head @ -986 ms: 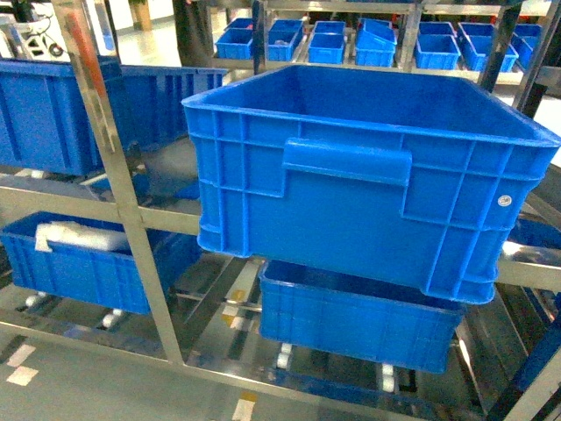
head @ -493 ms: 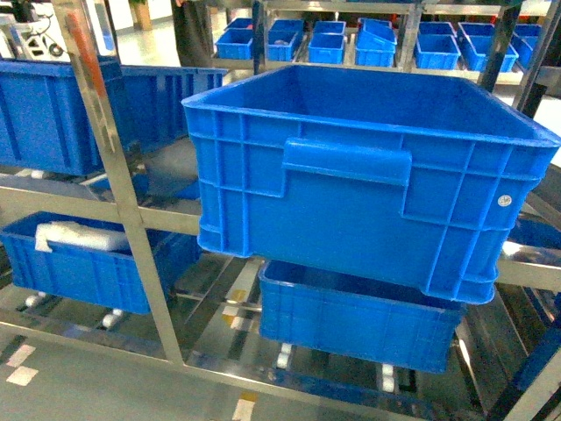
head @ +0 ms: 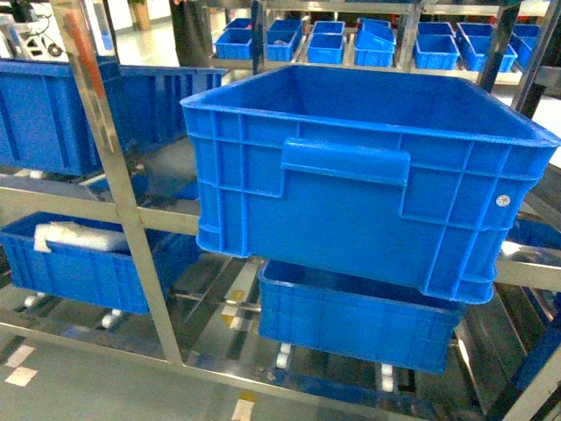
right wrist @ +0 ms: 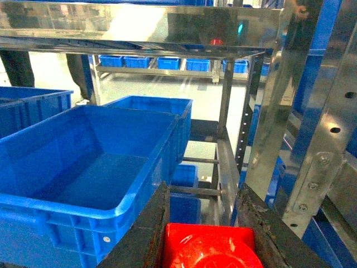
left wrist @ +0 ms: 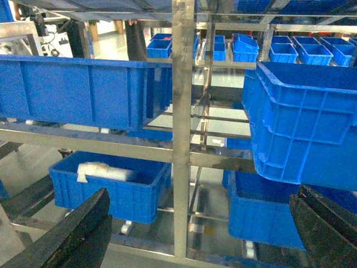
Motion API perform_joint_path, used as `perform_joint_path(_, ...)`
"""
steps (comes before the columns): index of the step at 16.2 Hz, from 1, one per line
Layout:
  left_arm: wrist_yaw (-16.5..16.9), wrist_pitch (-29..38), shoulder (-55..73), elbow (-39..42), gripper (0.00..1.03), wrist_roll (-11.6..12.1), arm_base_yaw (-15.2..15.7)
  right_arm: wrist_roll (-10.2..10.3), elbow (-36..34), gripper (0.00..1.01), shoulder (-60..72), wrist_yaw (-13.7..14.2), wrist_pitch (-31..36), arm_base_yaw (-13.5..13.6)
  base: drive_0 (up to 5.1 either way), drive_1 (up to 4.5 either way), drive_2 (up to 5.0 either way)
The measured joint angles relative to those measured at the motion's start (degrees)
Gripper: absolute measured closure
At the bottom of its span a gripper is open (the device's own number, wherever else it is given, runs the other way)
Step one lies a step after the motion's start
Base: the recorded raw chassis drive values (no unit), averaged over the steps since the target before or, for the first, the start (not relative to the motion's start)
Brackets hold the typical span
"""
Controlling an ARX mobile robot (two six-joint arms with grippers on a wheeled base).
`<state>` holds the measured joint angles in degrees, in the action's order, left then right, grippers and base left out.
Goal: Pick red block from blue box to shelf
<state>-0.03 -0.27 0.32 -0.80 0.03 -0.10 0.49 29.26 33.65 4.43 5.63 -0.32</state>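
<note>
Between right gripper (right wrist: 203, 237) fingers (right wrist: 139, 234): red block (right wrist: 209, 248) pinched, orientation unclear. Left gripper (left wrist: 195, 234) spread before shelf (left wrist: 183, 111). No readable labels.

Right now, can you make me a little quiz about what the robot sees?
1. True or false: the right gripper holds the red block.
2. What lies in the low crate on the left? A) a white bundle B) a yellow ball C) a green cup
3. Fill in: the left gripper is ____, with nothing between its fingers.

Key:
1. True. The block sits between the two dark fingers.
2. A. The white bundle rests inside it.
3. Open. Through the gap you see the shelf and its crates.
</note>
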Motion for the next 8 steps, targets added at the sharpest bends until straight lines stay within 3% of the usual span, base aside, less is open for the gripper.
perform_joint_path(4, 0.0, 0.0, 0.0, 0.0, 0.05, 0.0, 0.1, 0.0, 0.0, 0.72, 0.0, 0.0, 0.0, 0.0, -1.6, -1.6, -1.6)
perform_joint_path(8, 0.0, 0.0, 0.0, 0.0, 0.05, 0.0, -0.1, 0.0, 0.0, 0.72, 0.0, 0.0, 0.0, 0.0, 0.0, 0.0, 0.0)
